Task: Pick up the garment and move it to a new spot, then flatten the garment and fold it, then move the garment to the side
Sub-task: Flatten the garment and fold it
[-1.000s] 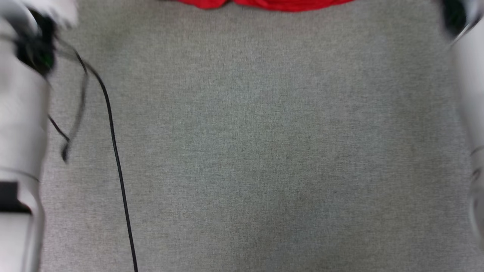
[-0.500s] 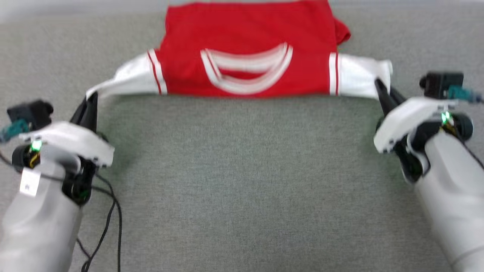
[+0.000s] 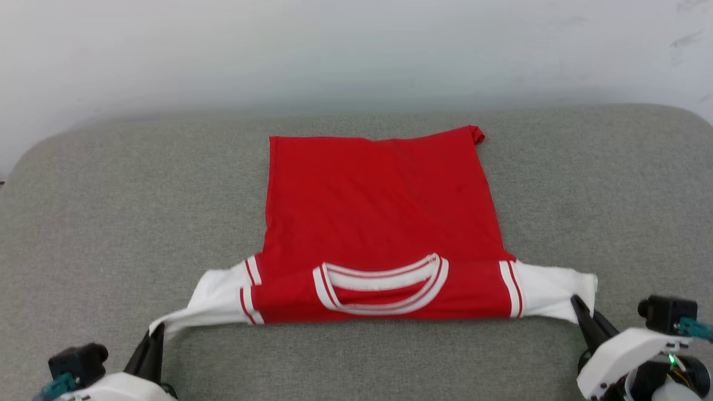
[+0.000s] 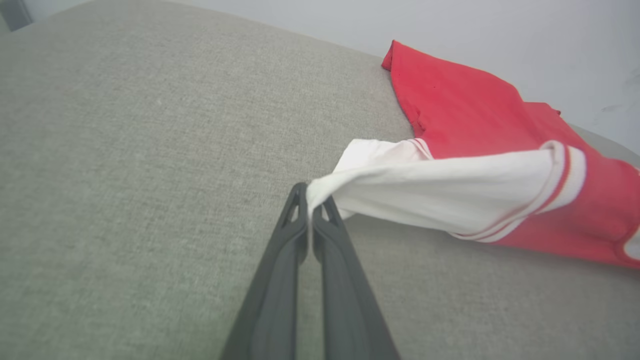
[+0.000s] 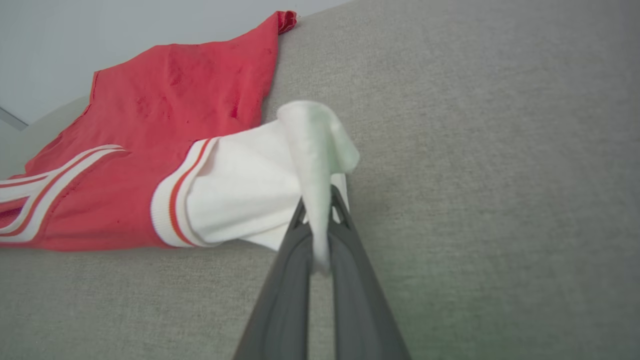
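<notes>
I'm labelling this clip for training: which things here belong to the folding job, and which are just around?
Part of the job:
garment, red with white sleeves
left pincer, shut on one end of it
right pincer, shut on the other end

Just around:
grey padded surface that it lies on
pale wall behind

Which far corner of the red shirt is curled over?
The right far corner of the garment: it is rolled into a small lump, while the left far corner lies flat and square.
</notes>
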### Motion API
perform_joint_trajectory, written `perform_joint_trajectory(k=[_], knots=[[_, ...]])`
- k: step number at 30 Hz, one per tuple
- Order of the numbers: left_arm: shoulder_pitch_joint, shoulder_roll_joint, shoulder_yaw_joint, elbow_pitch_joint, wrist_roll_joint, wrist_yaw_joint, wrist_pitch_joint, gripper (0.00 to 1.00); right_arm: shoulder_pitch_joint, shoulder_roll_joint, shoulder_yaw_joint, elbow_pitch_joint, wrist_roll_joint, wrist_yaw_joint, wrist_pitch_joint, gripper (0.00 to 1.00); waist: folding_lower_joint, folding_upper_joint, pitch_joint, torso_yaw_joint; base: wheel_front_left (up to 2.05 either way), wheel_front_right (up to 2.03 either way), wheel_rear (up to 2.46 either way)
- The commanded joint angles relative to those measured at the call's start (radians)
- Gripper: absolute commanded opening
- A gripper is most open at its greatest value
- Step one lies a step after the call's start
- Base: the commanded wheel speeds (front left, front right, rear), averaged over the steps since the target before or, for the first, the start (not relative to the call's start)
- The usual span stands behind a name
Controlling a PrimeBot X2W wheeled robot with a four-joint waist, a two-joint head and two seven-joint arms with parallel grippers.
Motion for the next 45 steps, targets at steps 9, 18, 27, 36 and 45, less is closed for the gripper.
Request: perform_joint_trajectory(k=[9,18,27,36,45], knots=[[0.228,-0.001,-0.007,-0.102,0.000,0.061,0.006,0.00,0.317,0.071,-0.173,-0.201,-0.076,-0.002,0.073,0.00,0.0004,0.0000,-0.082,0.019,0.00,0.00,0.00],[0.299,-0.017,-0.018,-0.148,0.030,0.078,0.001,0.00,0.486,0.191,-0.293,-0.335,-0.182,-0.002,0.156,0.43,0.0004,0.0000,-0.088,0.043,0.00,0.00,0.00],[0.236,-0.063,-0.011,-0.185,0.110,0.059,-0.005,0.00,0.409,0.206,-0.314,-0.371,-0.188,-0.001,0.118,1.00,0.0004,0.0000,-0.076,0.093,0.00,0.00,0.00],[0.153,-0.114,0.020,-0.252,0.199,0.021,-0.004,0.00,0.107,0.122,-0.418,-0.228,-0.229,-0.001,0.167,1.00,0.0004,0.0000,0.010,0.173,0.00,0.00,0.00],[0.035,-0.190,0.025,-0.303,0.271,-0.029,-0.005,0.00,-0.292,0.028,-0.460,0.027,-0.288,-0.001,0.395,1.00,0.0004,0.0000,0.162,0.269,0.00,0.00,0.00]])
